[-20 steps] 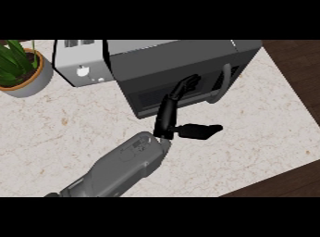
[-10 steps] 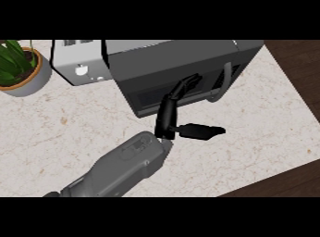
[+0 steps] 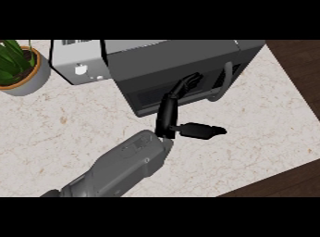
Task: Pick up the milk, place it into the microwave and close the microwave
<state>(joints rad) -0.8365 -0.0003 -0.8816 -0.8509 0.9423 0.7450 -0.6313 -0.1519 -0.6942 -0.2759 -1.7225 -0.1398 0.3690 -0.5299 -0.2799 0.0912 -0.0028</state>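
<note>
Pushing on the door of the dark grey box-shaped microwave (image 3: 183, 69) is the step we judge to be in hand: our left robot hand (image 3: 171, 111), black and slender, reaches up with its fingers (image 3: 187, 83) nearly straight against the door's front, just beside the curved grey handle (image 3: 223, 83), while the thumb (image 3: 202, 131) sticks out sideways over the pale speckled stone tabletop (image 3: 53, 134). The fingers are spread and relaxed, clamped on nothing. We see no milk anywhere on the tabletop, and we cannot tell whether it sits inside the microwave, since the door hides the cavity. The door looks almost flush with the body, so the next move calls for a steady press until it seats. Our right robot hand shows nowhere. At the far left stands a green leafy plant in a terracotta pot (image 3: 11, 65), and a light grey toaster-like appliance (image 3: 77, 67) sits beside the microwave; neither stands in the way.
</note>
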